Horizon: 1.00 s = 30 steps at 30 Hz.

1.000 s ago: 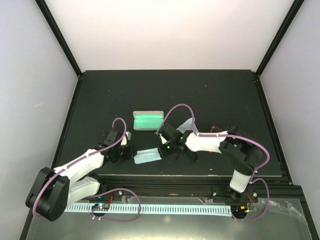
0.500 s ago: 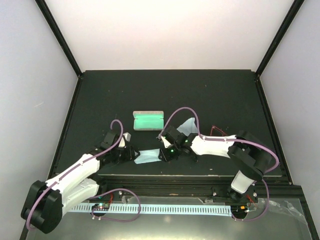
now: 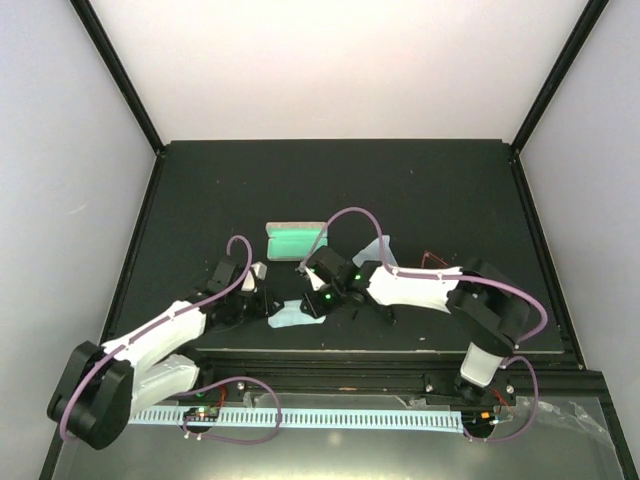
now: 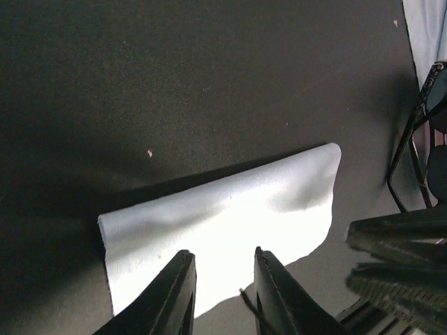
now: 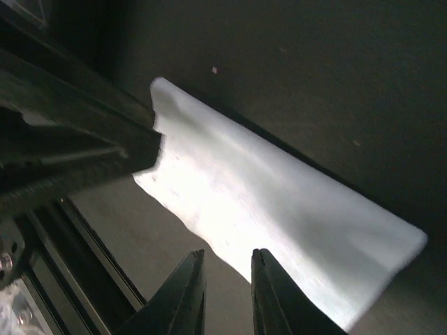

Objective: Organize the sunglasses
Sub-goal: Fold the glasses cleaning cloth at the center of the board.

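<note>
A folded light blue cloth [image 3: 288, 318] lies on the black mat near the front edge, between my two grippers. My left gripper [image 4: 222, 255] hovers over its near edge, jaws a little apart and empty. From the other side my right gripper [image 5: 228, 255] stands over the same cloth [image 5: 279, 202], also open and empty. Part of the black sunglasses' thin frame [image 4: 408, 146] shows just right of the cloth [image 4: 230, 216]. The red wire sunglasses [image 3: 432, 260] lie farther right, beside the right arm.
An open case with a green lining [image 3: 297, 240] sits behind the cloth. A second light blue cloth [image 3: 375, 250] lies partly under the right arm. The table's front rail [image 3: 330, 352] runs close below both grippers.
Both grippers were shut and have opened, letting go of the cloth. The cloth still lies folded. The right gripper has shifted left towards the left gripper.
</note>
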Each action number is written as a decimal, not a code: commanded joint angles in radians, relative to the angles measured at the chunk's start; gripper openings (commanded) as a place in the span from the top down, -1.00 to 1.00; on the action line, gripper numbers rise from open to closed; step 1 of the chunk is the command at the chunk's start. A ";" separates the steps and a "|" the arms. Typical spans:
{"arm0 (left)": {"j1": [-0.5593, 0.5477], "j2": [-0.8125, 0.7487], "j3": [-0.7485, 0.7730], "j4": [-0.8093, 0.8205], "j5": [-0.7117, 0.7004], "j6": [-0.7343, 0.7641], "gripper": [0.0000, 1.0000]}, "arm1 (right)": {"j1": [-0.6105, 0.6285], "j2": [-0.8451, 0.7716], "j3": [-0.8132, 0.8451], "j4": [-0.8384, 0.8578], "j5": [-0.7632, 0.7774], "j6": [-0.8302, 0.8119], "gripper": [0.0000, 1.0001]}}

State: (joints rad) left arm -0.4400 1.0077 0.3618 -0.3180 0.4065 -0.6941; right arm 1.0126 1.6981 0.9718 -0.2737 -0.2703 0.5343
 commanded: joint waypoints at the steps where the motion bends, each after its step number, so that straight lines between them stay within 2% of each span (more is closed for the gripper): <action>1: -0.008 0.066 -0.008 0.101 0.028 -0.016 0.60 | 0.029 0.090 0.087 0.026 0.019 0.027 0.61; 9: -0.008 0.146 -0.028 0.120 -0.073 -0.038 0.77 | 0.031 0.208 0.159 0.036 0.059 0.105 0.69; 13: -0.008 0.177 -0.033 0.075 -0.170 -0.054 0.84 | 0.028 0.209 0.138 0.009 0.162 0.148 0.64; 18: -0.008 0.188 -0.044 0.051 -0.199 -0.061 0.88 | 0.027 0.165 0.071 -0.020 0.378 0.192 0.55; 25: -0.008 0.148 -0.025 0.041 -0.155 -0.043 0.82 | 0.024 0.090 0.030 -0.113 0.602 0.213 0.42; 30: -0.009 0.073 0.001 0.027 -0.095 -0.036 0.72 | 0.038 0.034 0.058 -0.116 0.553 0.148 0.36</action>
State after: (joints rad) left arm -0.4492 1.1305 0.3431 -0.2226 0.3233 -0.7403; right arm 1.0401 1.7935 1.0107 -0.3622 0.2371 0.7193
